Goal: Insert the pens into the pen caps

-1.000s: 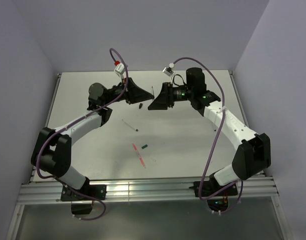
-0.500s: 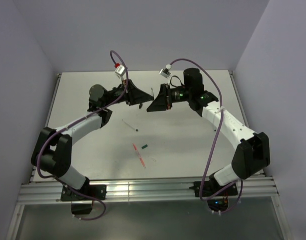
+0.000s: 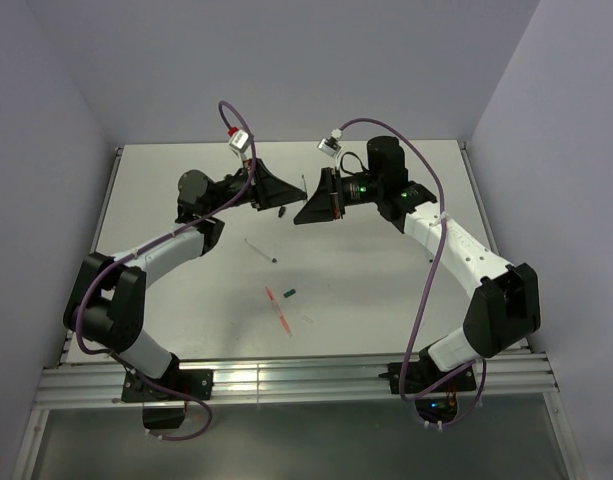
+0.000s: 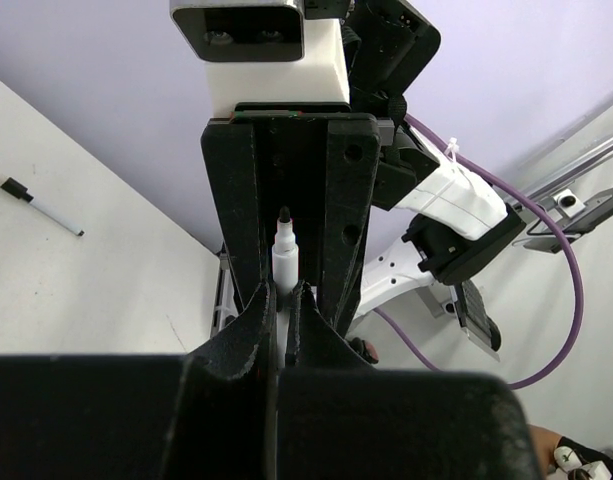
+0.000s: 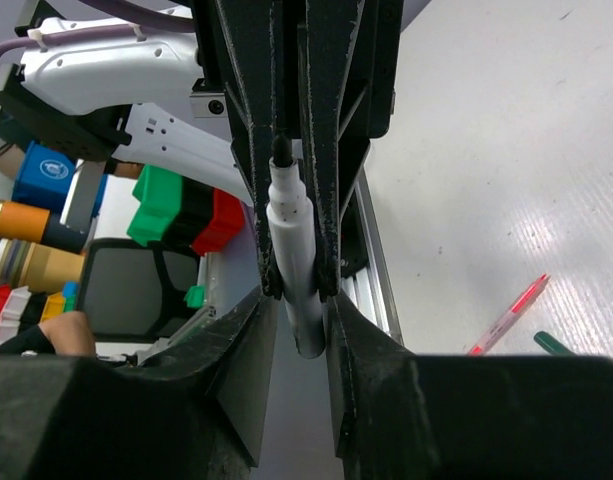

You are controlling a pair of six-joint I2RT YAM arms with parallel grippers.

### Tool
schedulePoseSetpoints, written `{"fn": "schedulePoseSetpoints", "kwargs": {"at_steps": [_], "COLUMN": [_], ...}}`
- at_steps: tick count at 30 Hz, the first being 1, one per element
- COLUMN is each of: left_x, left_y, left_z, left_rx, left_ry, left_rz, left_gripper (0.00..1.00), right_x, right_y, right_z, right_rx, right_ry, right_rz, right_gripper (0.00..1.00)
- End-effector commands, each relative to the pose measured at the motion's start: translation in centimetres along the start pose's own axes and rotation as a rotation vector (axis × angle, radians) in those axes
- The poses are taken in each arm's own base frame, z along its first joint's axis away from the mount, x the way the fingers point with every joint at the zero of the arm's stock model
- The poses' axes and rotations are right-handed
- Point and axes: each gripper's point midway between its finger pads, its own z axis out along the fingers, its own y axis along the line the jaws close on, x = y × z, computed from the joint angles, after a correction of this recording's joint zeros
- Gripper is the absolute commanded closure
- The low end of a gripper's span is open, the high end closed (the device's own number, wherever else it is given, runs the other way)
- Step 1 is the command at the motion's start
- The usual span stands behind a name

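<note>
A white pen (image 3: 304, 185) with a black tip is held upright above the table's far middle, between both grippers, which face each other. My left gripper (image 3: 294, 199) is shut on it. My right gripper (image 3: 306, 206) is part open, with its fingertips on either side of the pen (image 5: 291, 230). A second white pen (image 3: 258, 248) and the red-pink pen (image 3: 278, 308) lie on the table. A black cap (image 3: 282, 212) lies below the grippers, and a dark green cap (image 3: 288, 293) lies beside the red pen. I cannot make out the clear cap.
The white table (image 3: 386, 270) is walled at the back and on both sides. An aluminium rail (image 3: 286, 380) runs along its near edge. Coloured bins (image 5: 176, 210) stand off the table.
My right gripper has moved a little to the left, closing the gap to my left gripper and the pen. The left arm and the things on the table have stayed put.
</note>
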Motion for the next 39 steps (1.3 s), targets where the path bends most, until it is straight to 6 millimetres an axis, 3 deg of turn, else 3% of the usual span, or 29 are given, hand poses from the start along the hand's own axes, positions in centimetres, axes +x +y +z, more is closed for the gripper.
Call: {"fn": "schedulePoseSetpoints", "kwargs": {"at_steps": [1,27,29,32,33,34,35,36,37,38,39], "left_x": [-0.4,0.3,0.4,0.4,0.5,0.5,0.5,0.3,0.3,0.0,-0.4], "left_y": [-0.5,0.1,0.2,0.2,0.3,0.4,0.5,0.5,1.0,1.2,1.4], "left_z": [-0.2,-0.7,-0.8,-0.9,-0.8,-0.8,-0.8,-0.8,-0.8,-0.7,-0.7], "left_rx": [0.018,-0.013,-0.013,-0.022,-0.024,-0.029,-0.036,-0.042,-0.069,-0.083,-0.096], "left_ry": [-0.019,-0.009,-0.007,-0.002,-0.002,0.0,-0.001,-0.004,0.003,0.002,-0.002], "left_rz": [0.039,0.019,0.018,0.015,0.015,0.014,0.012,0.013,-0.001,0.002,0.007], "left_gripper": [1.0,1.0,1.0,1.0,1.0,0.95,0.82,0.62,0.17,0.01,0.01], "right_x": [-0.9,-1.8,-1.6,-1.5,-1.5,-1.5,-1.5,-1.5,-1.5,-1.4,-1.4], "right_y": [1.1,0.3,0.2,0.1,0.0,0.1,0.2,0.1,0.1,0.0,-0.1], "right_z": [0.0,-0.6,-0.7,-0.7,-0.7,-0.7,-0.7,-0.7,-0.7,-0.8,-0.8], "right_rx": [-0.041,0.0,0.001,0.003,0.006,0.006,0.004,0.006,0.009,0.014,0.021], "right_ry": [-0.004,-0.042,-0.041,-0.041,-0.042,-0.042,-0.04,-0.042,-0.043,-0.044,-0.045], "right_rz": [-0.05,-0.048,-0.051,-0.051,-0.047,-0.048,-0.054,-0.053,-0.056,-0.066,-0.069], "right_gripper": [0.66,0.7,0.75,0.99,1.0,1.0,1.0,1.0,1.0,1.0,1.0]}}
